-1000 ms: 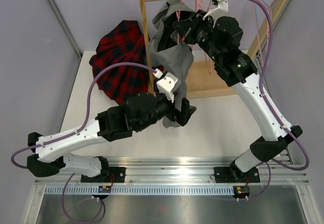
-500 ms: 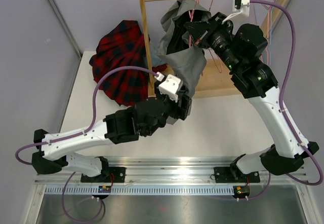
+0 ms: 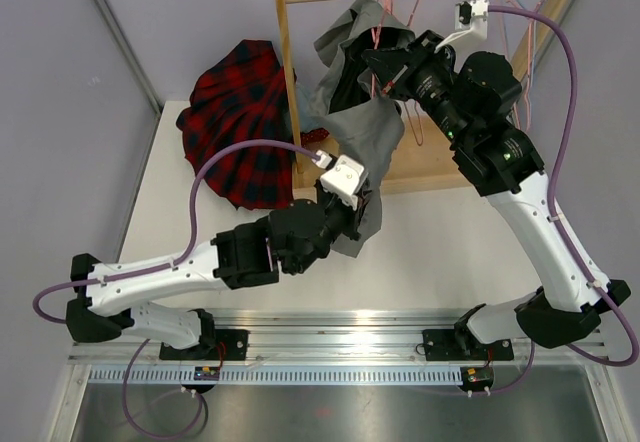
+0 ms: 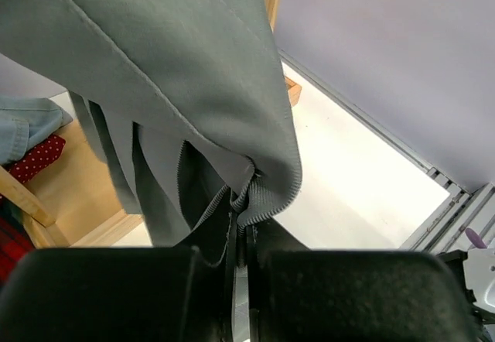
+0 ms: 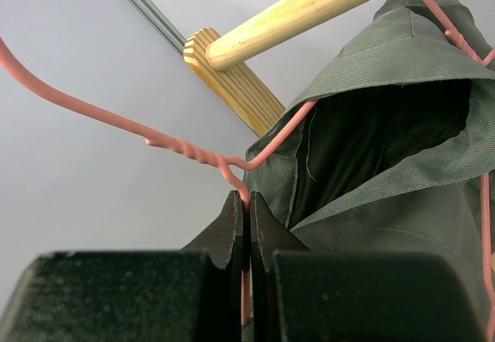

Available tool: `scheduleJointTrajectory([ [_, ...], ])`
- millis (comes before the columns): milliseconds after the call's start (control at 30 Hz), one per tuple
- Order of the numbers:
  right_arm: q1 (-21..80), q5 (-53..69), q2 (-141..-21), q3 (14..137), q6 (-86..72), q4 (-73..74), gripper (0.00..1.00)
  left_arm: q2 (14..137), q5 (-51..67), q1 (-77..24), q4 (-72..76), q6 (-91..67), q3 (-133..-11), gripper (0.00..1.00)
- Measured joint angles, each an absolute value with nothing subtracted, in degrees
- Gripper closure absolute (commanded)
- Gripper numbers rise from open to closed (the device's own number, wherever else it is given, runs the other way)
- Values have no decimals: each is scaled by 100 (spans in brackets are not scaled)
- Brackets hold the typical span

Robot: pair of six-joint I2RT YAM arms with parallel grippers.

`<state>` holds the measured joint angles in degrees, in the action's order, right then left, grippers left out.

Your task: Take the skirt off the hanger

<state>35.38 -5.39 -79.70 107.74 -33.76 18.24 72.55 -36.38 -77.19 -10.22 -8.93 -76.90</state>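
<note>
Left gripper [image 4: 241,230]: fingers closed on the lower hem of a grey-green garment [image 4: 193,63], pinching it beside a ribbed, zipper-like edge, above the pale worktop [image 3: 430,247]. The garment runs up from this pinch to a pink wire hanger [image 5: 186,153], its cloth draped over the wire.

Right gripper [image 5: 247,203]: fingers pressed together on the hanger's wire just below the twisted neck, with the garment's open waist just beside them. The wooden rail [image 5: 309,5] of the clothes rack crosses above.

The tartan skirt [image 3: 235,112] lies spread in a heap on the worktop at the far left, beside the rack's left post, on no hanger and well apart from both grippers
</note>
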Motion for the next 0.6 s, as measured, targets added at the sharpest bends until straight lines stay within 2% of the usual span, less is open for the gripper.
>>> scheduleJointTrajectory([
  [200, 3553, -548, -7979, 10820, -3374, 1883, 100, 6941, -3800, -8167, -762, -963, -6888, 100],
  [367, 3607, -552, -7988, 10967, -3389, 2005, 100, 6523, -4453, -9098, -655, -1382, -5924, 100],
  [600, 3627, -642, -7988, 11048, -3385, 2198, 100, 6683, -5308, -10127, -1313, -2327, -5498, 100],
])
